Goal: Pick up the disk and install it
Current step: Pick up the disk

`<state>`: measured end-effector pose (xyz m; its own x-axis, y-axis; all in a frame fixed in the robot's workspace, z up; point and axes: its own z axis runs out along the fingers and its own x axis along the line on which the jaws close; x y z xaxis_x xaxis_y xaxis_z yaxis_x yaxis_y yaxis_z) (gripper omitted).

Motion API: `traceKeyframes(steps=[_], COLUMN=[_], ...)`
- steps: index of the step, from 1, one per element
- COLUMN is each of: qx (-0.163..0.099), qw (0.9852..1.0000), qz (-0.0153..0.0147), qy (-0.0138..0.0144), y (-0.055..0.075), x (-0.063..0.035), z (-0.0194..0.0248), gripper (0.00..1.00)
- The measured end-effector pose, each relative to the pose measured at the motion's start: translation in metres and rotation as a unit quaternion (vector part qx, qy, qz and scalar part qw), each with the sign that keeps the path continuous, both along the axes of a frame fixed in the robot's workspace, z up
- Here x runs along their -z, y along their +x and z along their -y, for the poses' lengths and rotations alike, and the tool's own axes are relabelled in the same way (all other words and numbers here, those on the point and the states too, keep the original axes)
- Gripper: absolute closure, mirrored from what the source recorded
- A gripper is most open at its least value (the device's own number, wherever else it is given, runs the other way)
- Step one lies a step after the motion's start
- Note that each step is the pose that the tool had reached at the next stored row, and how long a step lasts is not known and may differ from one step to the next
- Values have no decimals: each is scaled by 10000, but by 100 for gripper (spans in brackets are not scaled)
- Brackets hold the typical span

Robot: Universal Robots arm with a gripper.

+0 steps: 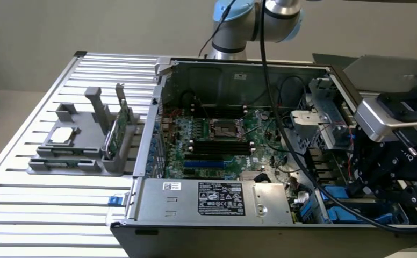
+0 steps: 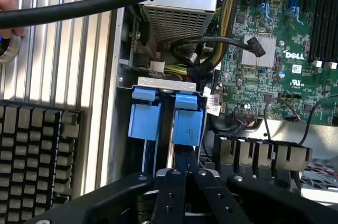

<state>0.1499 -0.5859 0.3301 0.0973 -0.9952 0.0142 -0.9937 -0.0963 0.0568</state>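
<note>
- The gripper [image 2: 185, 160] hung over the lower right corner of the case [image 1: 167, 67] in the exterior view; its fingers were drawn together, tip against tip, with no gap between them
- Whether the tips pinched anything could not be told; nothing wide sat between them
- The disk [image 2: 188, 123] appeared, as a judgement, to stand on edge in the drive bay [image 2: 166, 82] at that corner; only its blue rails and a thin silver edge showed
- The relation that mattered: the disk lay straight ahead of the fingertips, just beyond them; tips and blue rail looked touching or nearly so, and which of the two could not be told
- Its visible edge ran in line with the fingers, from the tips toward the power supply [image 2: 177, 20]; its long axis probably pointed down into the bay
- With one arm on the rig, this gripper was the one at the disk
- The tray [image 1: 76, 164], at middle left of the exterior view, held a chip [image 1: 62, 135] and an upright green card [image 1: 120, 126], well apart from the gripper
- A person's hand [image 2: 6, 2] rested on the slatted table [image 2: 68, 39] beside the case
</note>
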Motion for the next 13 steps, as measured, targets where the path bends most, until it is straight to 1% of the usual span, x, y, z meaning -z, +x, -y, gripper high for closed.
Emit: traceKeyframes(steps=[3,6,8,11,13], qx=[-6,-11,-14,-18,-20], qw=[10000,10000,10000,10000,10000], qz=[0,0,0,0,0], qy=[-12,-48,-58,-86,-95], y=[0,1,2,2,3], x=[4,10,10,13,14], z=[-1,-1,0,-1,0], gripper=[89,89,89,89,89])
